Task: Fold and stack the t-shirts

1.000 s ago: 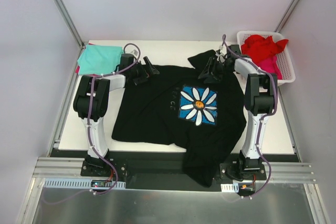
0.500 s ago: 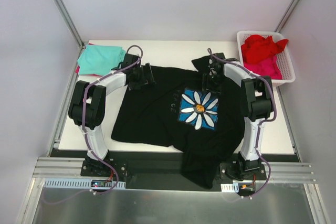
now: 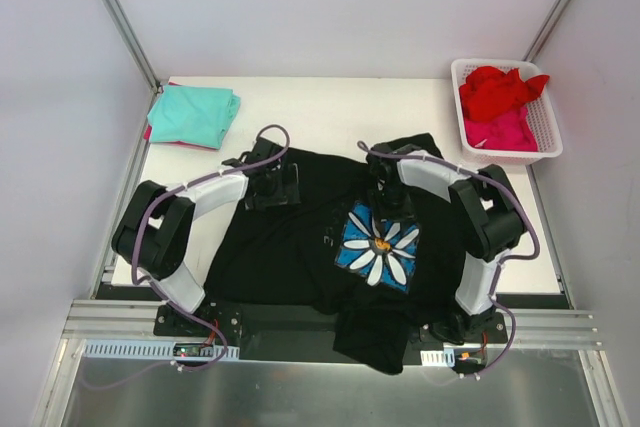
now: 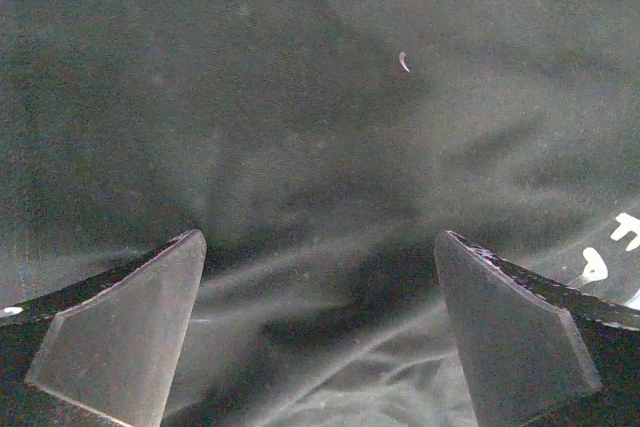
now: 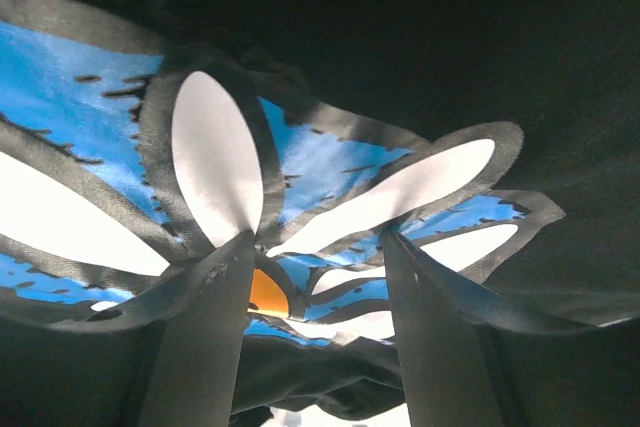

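The large black t-shirt (image 3: 290, 247) lies spread on the white table (image 3: 330, 107), and its near side hangs over the near edge. Its white-and-blue flower print (image 3: 378, 245) faces up. My left gripper (image 3: 273, 191) stands wide open just over the shirt's hem corner at the back left, with only black cloth (image 4: 320, 147) below its jaws (image 4: 320, 247). My right gripper (image 3: 384, 209) is open with its tips against the flower print (image 5: 220, 157), nothing pinched between them (image 5: 318, 247). A folded teal shirt (image 3: 192, 114) lies at the back left over a pink one (image 3: 150, 133).
A white slotted basket (image 3: 548, 137) stands at the back right, with a red shirt (image 3: 497, 89) and a pink shirt (image 3: 500, 131) crumpled in it. Metal frame posts rise at both back corners. Bare white table shows behind the black shirt.
Both arms have drawn back toward the near edge, and the black shirt slid with them, so more of it hangs over the front. The right jaws have widened slightly.
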Robot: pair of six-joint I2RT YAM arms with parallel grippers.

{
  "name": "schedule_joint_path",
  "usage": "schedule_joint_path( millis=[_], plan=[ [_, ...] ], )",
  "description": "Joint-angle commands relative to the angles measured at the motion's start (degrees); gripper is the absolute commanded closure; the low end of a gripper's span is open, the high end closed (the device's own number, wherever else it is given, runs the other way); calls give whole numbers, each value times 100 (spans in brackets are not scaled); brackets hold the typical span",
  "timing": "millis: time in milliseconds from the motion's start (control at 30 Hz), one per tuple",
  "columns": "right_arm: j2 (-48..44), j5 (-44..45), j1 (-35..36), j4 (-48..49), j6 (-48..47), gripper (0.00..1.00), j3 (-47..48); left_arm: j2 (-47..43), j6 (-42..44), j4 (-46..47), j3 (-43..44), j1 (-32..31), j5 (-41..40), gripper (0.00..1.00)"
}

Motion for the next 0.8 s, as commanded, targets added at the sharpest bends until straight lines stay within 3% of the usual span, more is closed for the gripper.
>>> schedule_joint_path(
  millis=[0, 267, 467, 633, 767],
  plan=[
    [-553, 325, 570, -442, 426, 42, -575, -454, -350, -718, -498, -523, -204, 1],
    [-1406, 887, 1231, -784, 1033, 42, -736, -1255, -614, -1561, -474, -1069, -659, 1],
    [-1759, 1836, 1126, -1838, 902, 40, 1053, -1616, -255, -2528, 1414, -1060, -1337, 1],
    [-1373, 1610, -58, -1603, 174, 40, 2243, -581, 168, -2626, 3173, -718, -1311, 1],
    [-469, 583, -1272, -1154, -293, 43, 2990, 474, 422, -2127, 3974, -455, -1093, 1]
  ],
)
